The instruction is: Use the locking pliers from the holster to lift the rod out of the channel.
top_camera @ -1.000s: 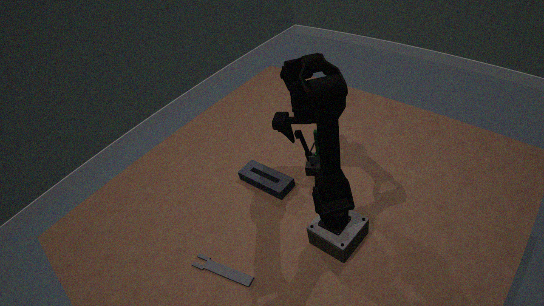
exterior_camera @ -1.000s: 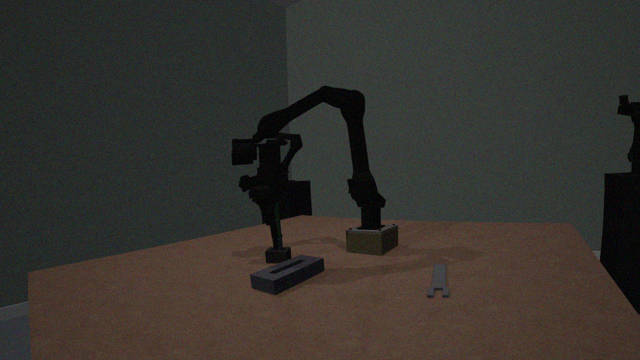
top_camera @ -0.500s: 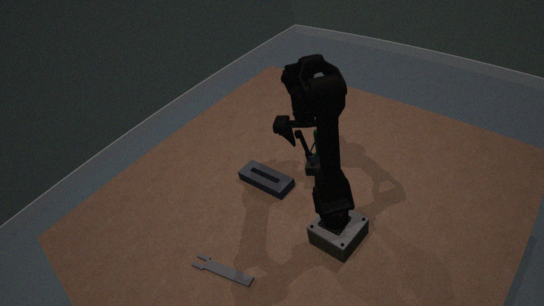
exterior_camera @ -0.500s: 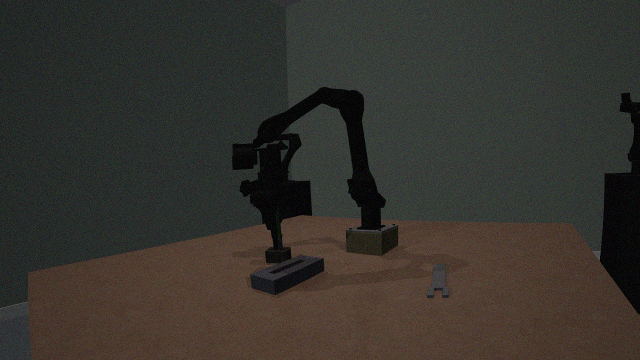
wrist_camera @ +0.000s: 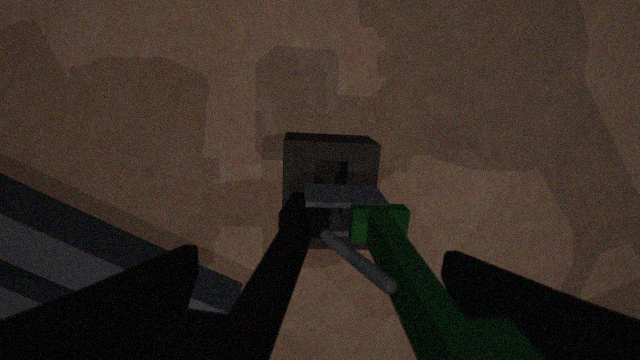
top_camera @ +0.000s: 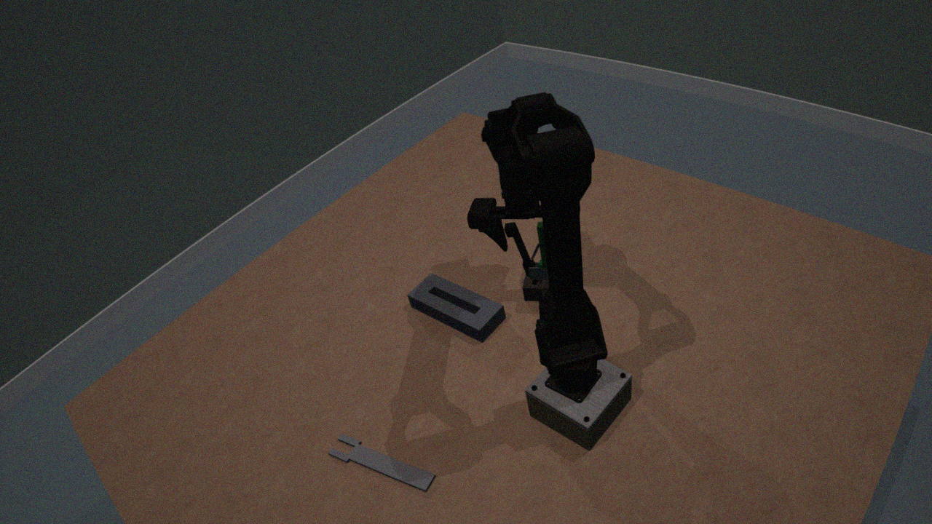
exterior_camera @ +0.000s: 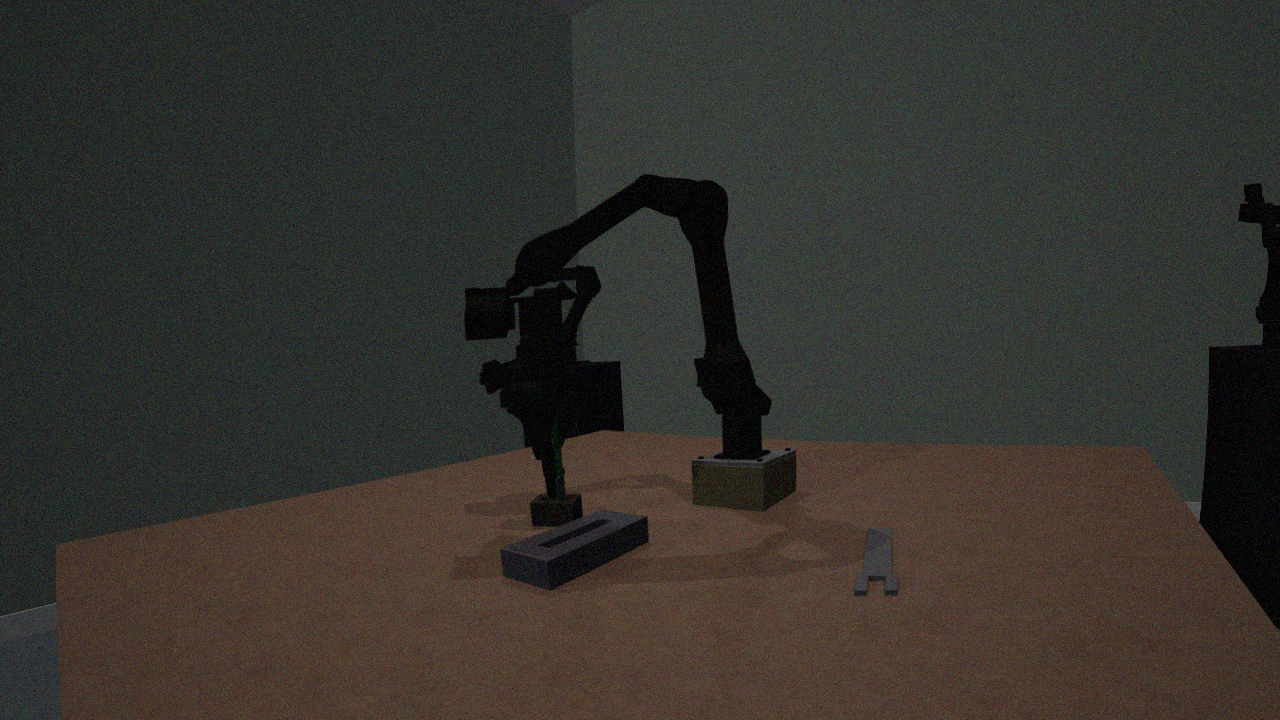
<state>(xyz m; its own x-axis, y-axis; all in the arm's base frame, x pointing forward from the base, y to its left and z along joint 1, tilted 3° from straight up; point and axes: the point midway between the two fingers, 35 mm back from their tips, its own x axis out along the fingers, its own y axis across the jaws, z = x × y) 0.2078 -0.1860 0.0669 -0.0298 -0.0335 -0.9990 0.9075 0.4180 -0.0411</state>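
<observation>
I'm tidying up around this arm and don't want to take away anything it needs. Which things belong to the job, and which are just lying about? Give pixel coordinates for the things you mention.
Belongs to the job:
- pliers (top_camera: 519, 244) (wrist_camera: 427, 280)
- holster (top_camera: 533, 291) (exterior_camera: 555, 510) (wrist_camera: 330, 152)
- channel block (top_camera: 485, 319) (exterior_camera: 595, 550) (wrist_camera: 45, 242)

Apparently just lying about:
- forked flat bar (top_camera: 394, 466) (exterior_camera: 878, 555)

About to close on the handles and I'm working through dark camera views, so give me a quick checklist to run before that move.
1. Claw open: ok, nothing gripped.
2. Both plier handles, black and green, between the fingers: ok in the wrist view.
3. Pliers seated in the holster: ok, they stand upright in it.
4. Channel block apart from the holster: ok in the top view.
5. Rod lying in the channel: cannot tell, the slot is too dark.
6. Finger height on the handles: cannot tell, dark on dark.
</observation>
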